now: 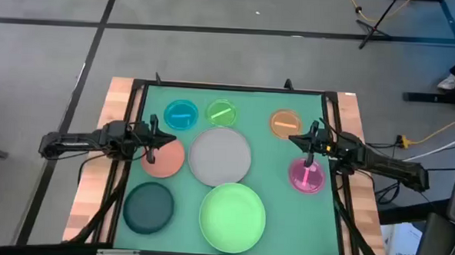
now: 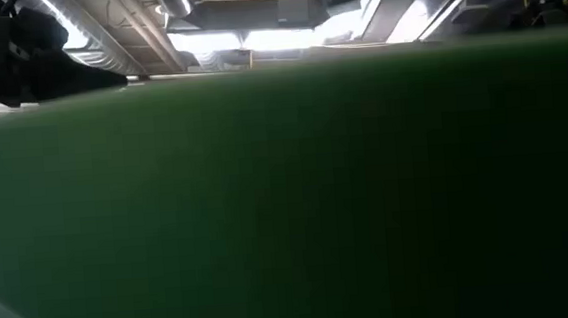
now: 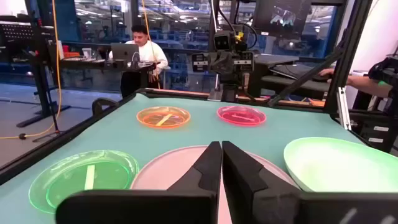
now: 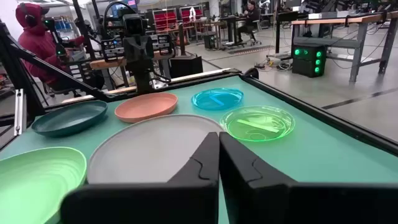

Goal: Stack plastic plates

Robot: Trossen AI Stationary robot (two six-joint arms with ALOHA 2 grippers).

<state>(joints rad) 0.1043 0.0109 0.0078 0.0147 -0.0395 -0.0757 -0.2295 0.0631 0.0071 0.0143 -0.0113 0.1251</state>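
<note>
Plates unstacked on mat; left gripper [image 1: 168, 139] over salmon plate [image 1: 164, 158], right gripper [image 1: 295, 140] beside pink plate [image 1: 307, 176], both pressed together; plates light, stiff, slippery: grip at rim

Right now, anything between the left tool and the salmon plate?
Nothing visible. In the high view the left tool hangs over the salmon plate's far rim, its fingers shut, with the blue plate just beyond it. The grey plate lies just beside the salmon one, not in the path.

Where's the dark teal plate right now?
High view: the dark teal plate lies in the mat's near-left corner, just below the salmon plate and left of the light green plate.
</note>
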